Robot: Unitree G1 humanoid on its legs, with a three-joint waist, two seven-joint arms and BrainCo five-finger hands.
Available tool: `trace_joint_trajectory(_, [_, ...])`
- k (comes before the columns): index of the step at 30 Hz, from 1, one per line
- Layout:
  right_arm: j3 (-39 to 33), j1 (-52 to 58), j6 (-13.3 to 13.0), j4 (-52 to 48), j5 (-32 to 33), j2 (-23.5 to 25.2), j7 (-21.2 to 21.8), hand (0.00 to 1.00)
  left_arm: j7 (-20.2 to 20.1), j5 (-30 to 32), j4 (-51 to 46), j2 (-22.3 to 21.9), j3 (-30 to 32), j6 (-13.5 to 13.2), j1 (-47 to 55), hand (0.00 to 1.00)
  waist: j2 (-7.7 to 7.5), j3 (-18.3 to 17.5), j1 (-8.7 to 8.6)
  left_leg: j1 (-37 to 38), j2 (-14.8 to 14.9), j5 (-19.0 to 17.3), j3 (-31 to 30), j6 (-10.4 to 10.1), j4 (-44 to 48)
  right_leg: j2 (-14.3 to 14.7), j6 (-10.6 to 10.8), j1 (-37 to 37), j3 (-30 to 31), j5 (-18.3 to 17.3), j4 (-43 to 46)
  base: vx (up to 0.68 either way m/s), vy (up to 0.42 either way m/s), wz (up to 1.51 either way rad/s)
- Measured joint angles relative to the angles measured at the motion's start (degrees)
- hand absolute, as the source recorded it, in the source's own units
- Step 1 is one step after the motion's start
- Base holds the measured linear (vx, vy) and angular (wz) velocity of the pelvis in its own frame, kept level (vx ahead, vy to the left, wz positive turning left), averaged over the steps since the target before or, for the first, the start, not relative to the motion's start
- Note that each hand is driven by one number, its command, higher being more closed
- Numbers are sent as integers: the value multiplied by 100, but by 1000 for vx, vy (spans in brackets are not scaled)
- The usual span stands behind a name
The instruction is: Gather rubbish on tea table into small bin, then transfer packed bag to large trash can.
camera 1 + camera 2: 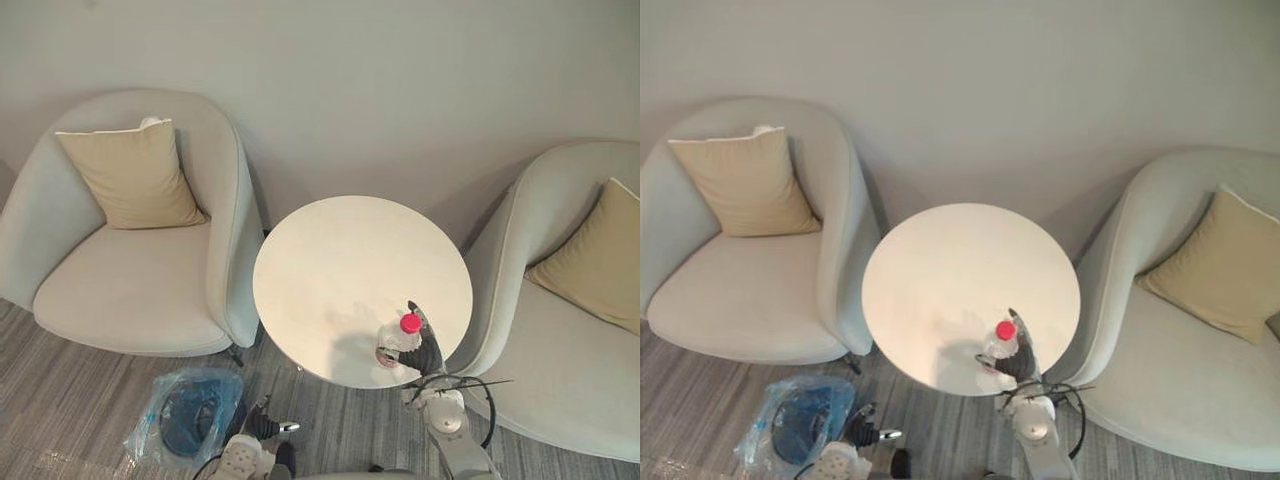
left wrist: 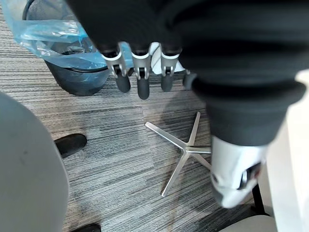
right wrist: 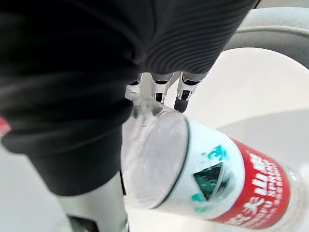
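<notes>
A clear plastic bottle (image 1: pixel 399 342) with a red cap stands upright near the front right edge of the round white tea table (image 1: pixel 340 270). My right hand (image 1: pixel 427 352) is open beside it on the right; the right wrist view shows its fingers (image 3: pixel 164 89) spread beside the bottle (image 3: pixel 207 174) with its red and white label. A small dark mesh bin (image 1: pixel 190 412) lined with a blue plastic bag sits on the floor at the lower left. My left hand (image 1: pixel 262 428) hangs beside that bin above the carpet, its fingers (image 2: pixel 140 77) relaxed and holding nothing.
Pale armchairs stand either side of the table, the left one (image 1: pixel 140 250) and the right one (image 1: pixel 570 330), each with a tan cushion. The table's silver star base (image 2: pixel 186 150) rests on grey striped carpet. A dark shoe (image 2: pixel 70 143) shows on the carpet near the bin.
</notes>
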Motion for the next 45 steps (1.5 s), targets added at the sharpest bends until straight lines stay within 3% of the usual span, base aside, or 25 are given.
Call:
trace_joint_trajectory(3, [-48, -355, 30, 202, 39, -9, -104, 0, 2, -80, -184, -1, 1, -3, -22, 0, 70, 155, 3, -391, -2, 42, -76, 2, 151, -9, -2, -324, -57, -1, 157, -84, 1, 14])
trace_joint_trajectory(4, [-65, -569, 41, 340, 74, -18, -153, 100, 25, -114, -273, 2, 16, -5, -36, 0, 106, 313, 13, -540, 0, 43, -113, 2, 257, -12, -3, -438, -77, -2, 250, -79, 9, 18])
trace_joint_trajectory(9, [-81, -1012, 126, 611, 339, -2, -285, 100, 120, -278, -522, -7, 51, -7, -104, 0, 214, 621, 142, -788, -6, 55, -152, -3, 412, -47, 3, -720, -90, -85, 527, -70, 9, 6])
trace_joint_trajectory(21, [-49, -980, 148, 511, 451, 3, -293, 100, 127, -327, -545, -2, 60, -5, -109, 0, 211, 619, 179, -876, -28, 58, -189, -8, 398, -78, 18, -809, -137, -188, 622, 17, -10, 3])
trace_joint_trajectory(28, [-33, -448, 50, -756, 438, 0, -204, 100, 119, -315, -521, 3, 61, 2, -95, 0, 176, 595, 167, -669, -13, 57, -111, -9, 345, -71, 31, -662, -38, -163, 585, -17, -1, -7])
trace_joint_trajectory(36, [254, 165, -131, -1744, 433, -28, 172, 100, 109, -217, -292, 43, 52, 4, -81, 0, -13, 304, 118, -514, 48, 59, 100, -6, 278, -1, 44, -525, 197, 75, 223, -28, 11, -16])
trace_joint_trajectory(45, [847, 550, -269, -2205, -59, -68, 476, 100, 96, -213, -70, 38, -145, 1, -43, 0, -38, -42, 75, -227, 70, 67, 229, -2, 111, 15, 63, -330, 316, 134, 57, -2, 1, -9])
